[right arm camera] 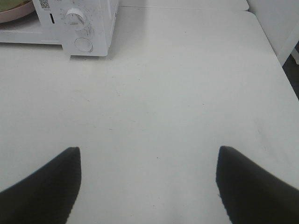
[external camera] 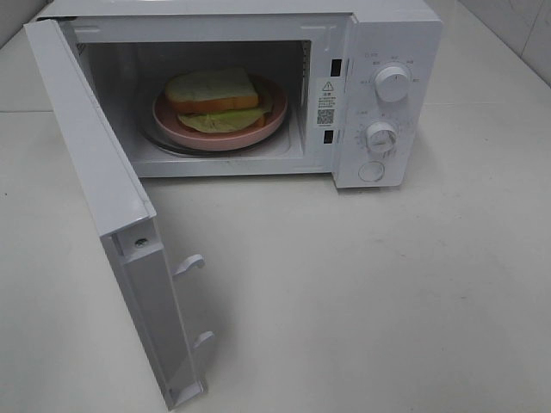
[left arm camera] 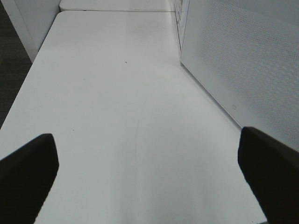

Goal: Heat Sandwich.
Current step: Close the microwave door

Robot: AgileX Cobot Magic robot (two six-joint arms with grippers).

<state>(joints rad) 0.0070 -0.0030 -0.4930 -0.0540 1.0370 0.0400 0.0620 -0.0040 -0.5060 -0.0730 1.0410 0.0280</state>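
The sandwich (external camera: 213,93), white bread with green lettuce showing, lies on a round pink plate (external camera: 258,133) inside the open white microwave (external camera: 387,34). Its door (external camera: 95,163) is swung wide toward the front left. Neither gripper shows in the exterior high view. In the left wrist view my left gripper (left arm camera: 147,137) is open over bare table, with a dotted white panel (left arm camera: 243,60), apparently the door's outer face, beside it. My right gripper (right arm camera: 148,150) is also open over bare table, some way from the microwave's control panel (right arm camera: 77,23). An edge of the pink plate (right arm camera: 14,11) peeks in there.
Two white knobs (external camera: 393,83) (external camera: 380,136) and a round button (external camera: 371,171) sit on the microwave's right panel. Two latch hooks (external camera: 191,262) stick out from the door's edge. The white table (external camera: 387,292) stretches in front and to the right.
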